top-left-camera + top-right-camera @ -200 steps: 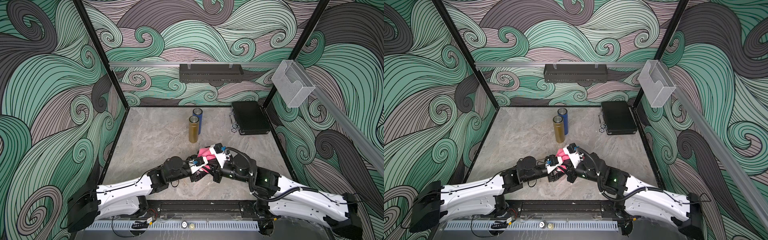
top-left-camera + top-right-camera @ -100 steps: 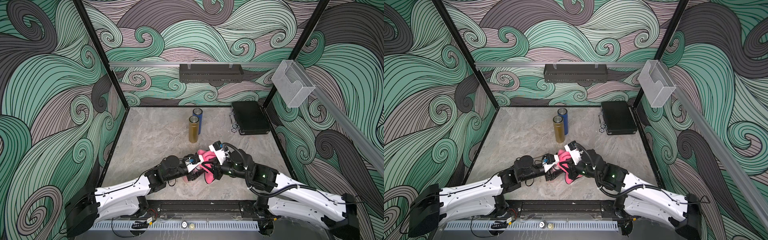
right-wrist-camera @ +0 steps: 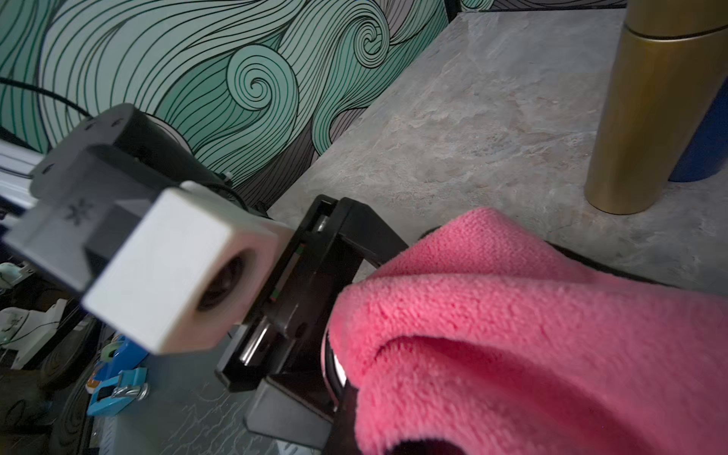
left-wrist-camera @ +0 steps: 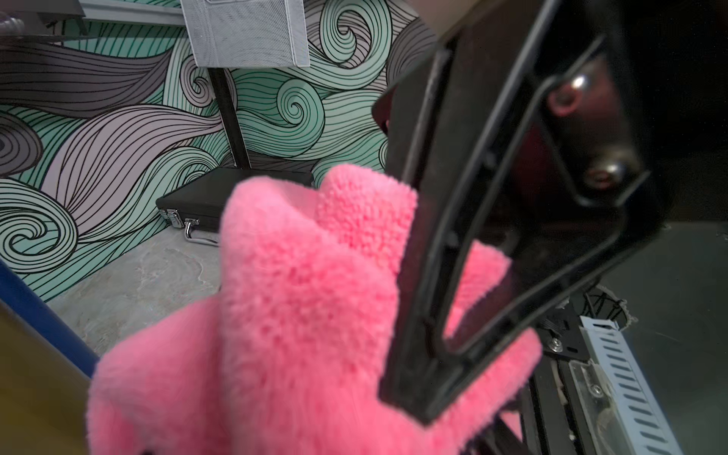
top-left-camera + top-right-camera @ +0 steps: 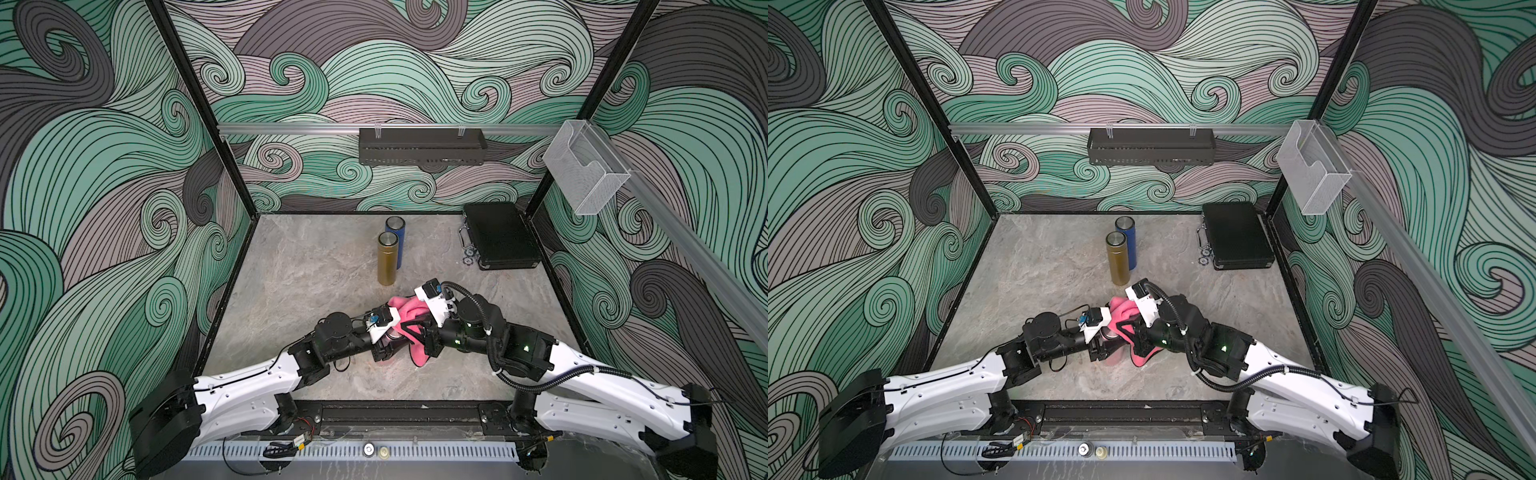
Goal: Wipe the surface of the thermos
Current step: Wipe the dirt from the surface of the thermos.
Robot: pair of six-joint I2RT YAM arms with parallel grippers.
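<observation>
At the front middle of the table my two grippers meet. My left gripper [image 5: 387, 344] is shut on the thermos [image 5: 1112, 358], which stands upright. Only its pale pink lower body and a chrome rim [image 3: 334, 366] show; the rest is under the pink cloth [image 5: 409, 309]. My right gripper [image 5: 411, 330] is shut on that cloth, which drapes over the thermos top and hangs down its right side. In the left wrist view the cloth [image 4: 295, 315] fills the middle, with a black finger [image 4: 433, 256] pressed on it. In the right wrist view the cloth [image 3: 532, 335] hides my own jaws.
A gold thermos [image 5: 386, 259] and a blue one [image 5: 395, 237] stand upright just behind the grippers. A black case [image 5: 500, 235] lies at the back right. A black shelf [image 5: 422, 145] and a clear holder [image 5: 586, 172] hang on the walls.
My right gripper has come in toward the left arm, and the pink cloth now spreads over the thermos and hangs lower on its right side. Both grips stay shut.
</observation>
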